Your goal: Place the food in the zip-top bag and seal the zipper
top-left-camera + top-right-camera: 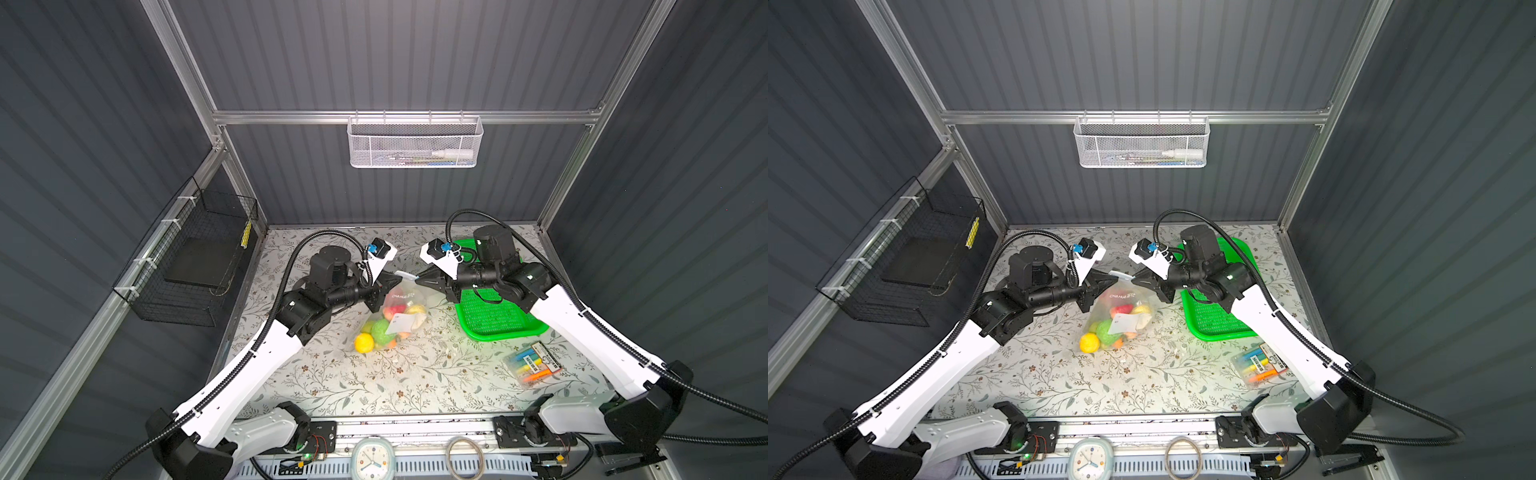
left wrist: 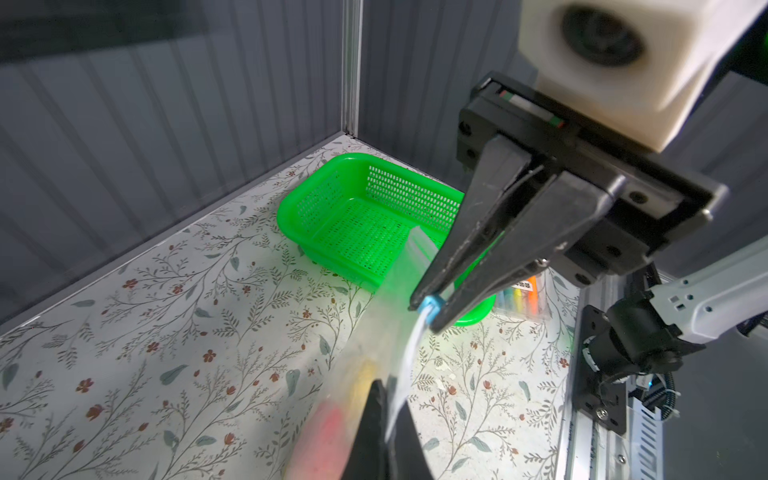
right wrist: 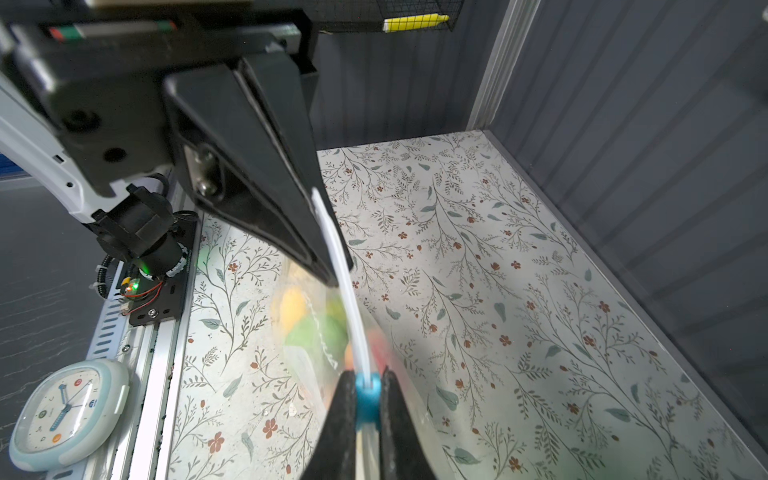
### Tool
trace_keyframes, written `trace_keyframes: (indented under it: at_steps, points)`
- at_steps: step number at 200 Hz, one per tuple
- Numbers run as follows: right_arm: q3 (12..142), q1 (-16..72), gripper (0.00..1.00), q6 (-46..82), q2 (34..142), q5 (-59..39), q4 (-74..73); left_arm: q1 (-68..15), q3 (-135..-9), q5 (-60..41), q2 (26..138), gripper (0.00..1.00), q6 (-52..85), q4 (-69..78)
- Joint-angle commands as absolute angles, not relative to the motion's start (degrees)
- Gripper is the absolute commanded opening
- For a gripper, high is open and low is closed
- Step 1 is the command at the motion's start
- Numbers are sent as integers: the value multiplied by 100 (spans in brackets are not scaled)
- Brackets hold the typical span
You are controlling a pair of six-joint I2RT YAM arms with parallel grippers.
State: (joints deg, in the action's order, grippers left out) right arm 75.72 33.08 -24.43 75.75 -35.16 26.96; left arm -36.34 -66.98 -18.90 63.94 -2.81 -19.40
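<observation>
The clear zip-top bag point(image 1: 397, 309) point(image 1: 1121, 309) hangs between my two grippers over the middle of the table, its lower end resting on the table. The food point(image 1: 376, 332) point(image 1: 1100, 334) point(image 3: 320, 332) lies inside it: yellow, green, red and orange pieces. My left gripper point(image 1: 397, 276) point(image 1: 1115, 279) point(image 2: 388, 399) is shut on the bag's top edge at the zipper point(image 2: 411, 353) point(image 3: 348, 282). My right gripper point(image 1: 419, 278) point(image 1: 1136, 279) point(image 3: 368, 386) is shut on the blue slider point(image 3: 368, 399) point(image 2: 432, 303), a short way along the same strip.
An empty green basket point(image 1: 494, 316) point(image 1: 1217, 320) point(image 2: 365, 220) stands at the back right, partly under my right arm. A packet of coloured markers point(image 1: 534, 363) point(image 1: 1260, 363) lies at the front right. A clock point(image 1: 372, 459) point(image 3: 68, 411) sits on the front rail.
</observation>
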Motion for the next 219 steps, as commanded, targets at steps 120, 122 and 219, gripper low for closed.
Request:
trace_keyframes:
  at_steps: [120,122,219]
  points:
    - [6308,2916,3,-1971,6841,-2034,3607,-3164,-6939,197,6147,0,-47,-1761]
    - [6288,2915,3,-1963,6832,-2027,3609,-3164,-6942,201,6158,0,-43,-1761]
    - [5785,2883,3,-1431,6469,-1077,4045,-3111,-7040,411,6331,0,95,-1774]
